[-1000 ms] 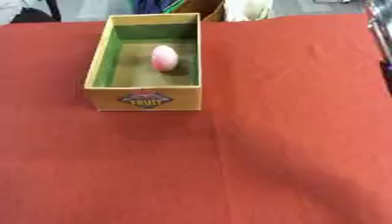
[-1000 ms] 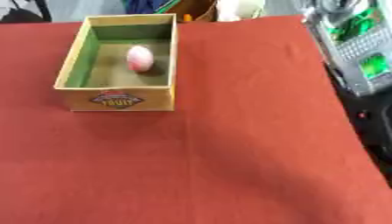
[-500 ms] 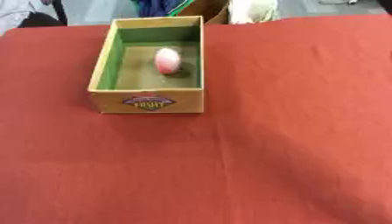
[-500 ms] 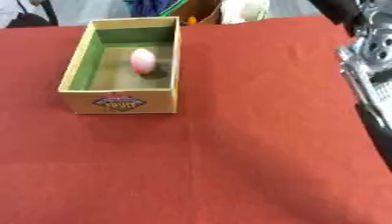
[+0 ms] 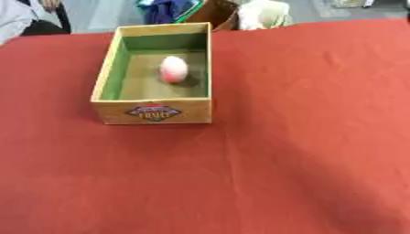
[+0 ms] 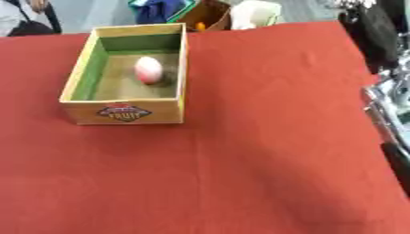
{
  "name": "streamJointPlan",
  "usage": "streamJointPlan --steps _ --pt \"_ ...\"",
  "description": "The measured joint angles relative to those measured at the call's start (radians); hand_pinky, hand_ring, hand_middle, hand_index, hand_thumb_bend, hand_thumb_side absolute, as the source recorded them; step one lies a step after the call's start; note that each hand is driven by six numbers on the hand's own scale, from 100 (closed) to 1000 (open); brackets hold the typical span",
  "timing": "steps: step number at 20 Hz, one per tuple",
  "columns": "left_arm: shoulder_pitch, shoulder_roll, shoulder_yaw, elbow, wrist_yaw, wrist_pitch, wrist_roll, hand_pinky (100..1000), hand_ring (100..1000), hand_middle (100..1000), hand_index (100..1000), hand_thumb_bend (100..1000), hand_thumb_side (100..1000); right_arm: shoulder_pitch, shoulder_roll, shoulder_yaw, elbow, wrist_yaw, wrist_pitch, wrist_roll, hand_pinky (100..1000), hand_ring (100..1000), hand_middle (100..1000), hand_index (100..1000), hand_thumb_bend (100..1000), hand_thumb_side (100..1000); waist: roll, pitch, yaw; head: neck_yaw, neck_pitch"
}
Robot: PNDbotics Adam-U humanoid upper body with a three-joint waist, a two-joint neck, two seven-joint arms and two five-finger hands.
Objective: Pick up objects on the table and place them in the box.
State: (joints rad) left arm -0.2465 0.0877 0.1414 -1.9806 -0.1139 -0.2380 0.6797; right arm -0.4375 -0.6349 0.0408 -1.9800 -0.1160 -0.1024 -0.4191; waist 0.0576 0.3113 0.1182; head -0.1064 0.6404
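A yellow wooden box (image 5: 153,113) with a green lining and a fruit label on its front wall stands on the red tablecloth (image 5: 288,151), left of centre and toward the far side. Inside it, on the floor near the far right, lies a pink and white rounded object (image 5: 173,68). No loose object shows on the cloth outside the box. My left hand shows in neither view; my right hand shows in part in the right eye view. Silver and black parts of my right arm (image 6: 387,114) stand at the right edge of the right eye view, off the table's side.
Beyond the table's far edge are a blue cloth (image 5: 166,10), a brown box (image 5: 218,13) and a pale bag (image 5: 262,13). A person's sleeve (image 5: 14,20) shows at the far left corner. The table's right edge (image 6: 362,68) runs close to the arm parts.
The whole picture has drifted slightly downward, so the camera has moved. My right arm's parts have drawn back toward the right edge of the right eye view. The box and the pink object are unmoved.
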Motion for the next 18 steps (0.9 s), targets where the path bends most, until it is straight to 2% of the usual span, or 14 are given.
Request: streamJointPlan --steps 6,11,18 --pt "-0.001 0.0 0.003 0.0 0.0 -0.003 0.004 610 514 469 633 100 676 0.044 0.035 -0.011 0.0 0.002 -0.035 -0.041 545 759 708 820 100 558 -0.001 0.0 -0.001 0.026 0.01" --pt "-0.001 0.0 0.003 0.0 -0.001 -0.003 0.005 610 515 469 634 100 676 0.065 0.058 -0.016 0.0 0.017 -0.037 -0.04 531 746 678 796 100 524 -0.002 0.0 -0.001 0.06 0.014" --pt "-0.001 0.0 0.003 0.0 -0.001 -0.003 0.008 610 514 468 633 100 675 0.074 0.08 -0.017 0.0 0.018 -0.032 -0.032 523 719 658 789 100 524 -0.002 0.003 0.0 0.072 0.013"
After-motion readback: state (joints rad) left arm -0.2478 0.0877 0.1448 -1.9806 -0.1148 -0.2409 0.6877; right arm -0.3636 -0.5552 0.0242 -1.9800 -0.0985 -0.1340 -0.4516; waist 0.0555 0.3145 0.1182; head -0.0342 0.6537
